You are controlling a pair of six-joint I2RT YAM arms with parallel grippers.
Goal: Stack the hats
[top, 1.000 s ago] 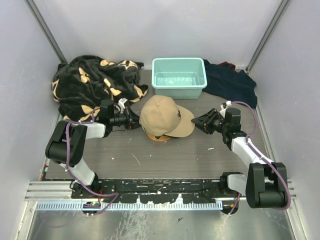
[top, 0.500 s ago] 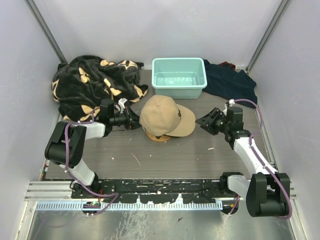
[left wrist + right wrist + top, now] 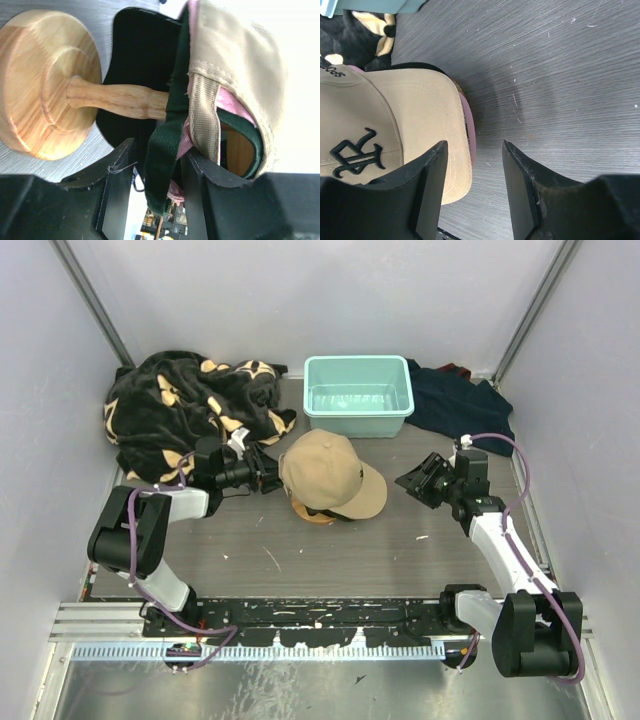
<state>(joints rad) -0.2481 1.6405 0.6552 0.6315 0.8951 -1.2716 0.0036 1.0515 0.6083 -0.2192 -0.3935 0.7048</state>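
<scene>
Three hats sit nested on the wooden stand [image 3: 42,90] at the middle of the table [image 3: 560,75]: the tan hat [image 3: 325,472] on top, a pink hat [image 3: 227,100] peeking out under it, with the dark green hat [image 3: 162,155] lowest. By the look of it, the stack itself is built and we're at the tidy-up step.

Left gripper [image 3: 160,152] is in at the back of the pile, jaws parted, with the green and pink back straps hanging between them. The strap brushes one finger and there's daylight at the other, so it isn't pinching. Right gripper [image 3: 473,146] hovers beside the brims with its jaws wide, the tan and pink brim edges showing partly between them, and bare table beside.

Next call, I'd judge: either nudge the straps square or back the left gripper straight out without snagging that loose green strap, which could drag the pile off its stand. The right arm is already free of the brims.
</scene>
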